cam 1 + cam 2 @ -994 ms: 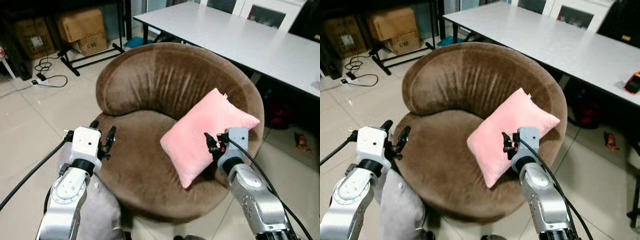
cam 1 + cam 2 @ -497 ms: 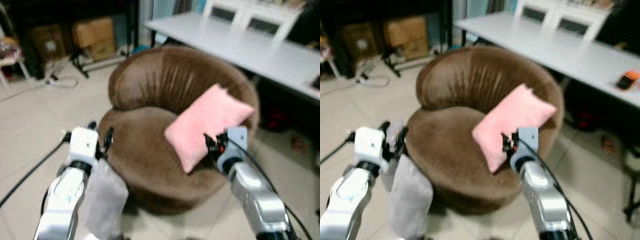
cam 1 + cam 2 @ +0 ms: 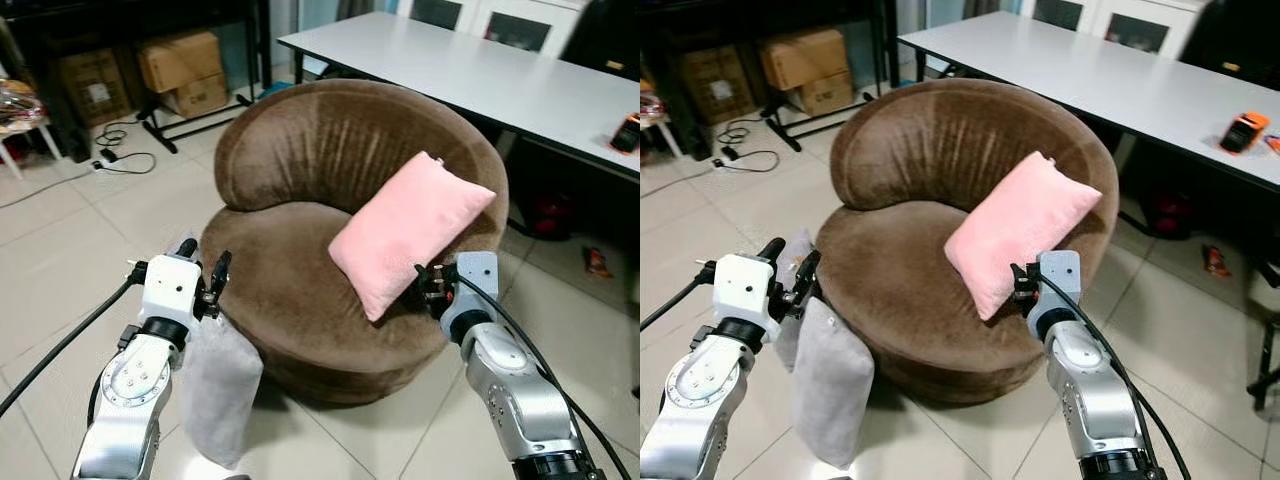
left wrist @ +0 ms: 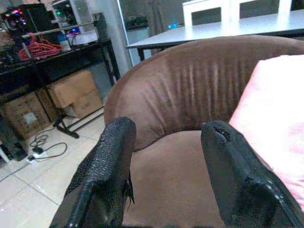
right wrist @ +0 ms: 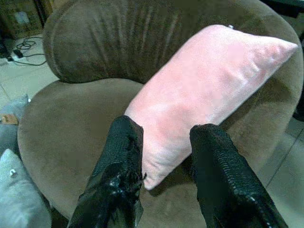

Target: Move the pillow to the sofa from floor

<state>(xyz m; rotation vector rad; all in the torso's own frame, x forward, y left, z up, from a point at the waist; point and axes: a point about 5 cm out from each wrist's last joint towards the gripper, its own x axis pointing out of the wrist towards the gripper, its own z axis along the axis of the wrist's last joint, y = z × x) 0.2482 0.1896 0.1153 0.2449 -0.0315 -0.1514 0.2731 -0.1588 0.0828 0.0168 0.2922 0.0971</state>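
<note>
My right gripper [image 3: 432,282], fingers parted and empty, sits nearest the pink pillow [image 3: 408,232], whose long axis slants up the sofa [image 3: 300,190] back.

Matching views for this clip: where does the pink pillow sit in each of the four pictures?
Left eye view: pink pillow leans on the right side of the brown round sofa.
Right eye view: same spot, just ahead of the right gripper.
Left wrist view: pink at the picture's right edge, beyond the left gripper.
Right wrist view: across the middle, beyond the black fingers.
Shared landmark: the sofa's ribbed backrest.
</note>
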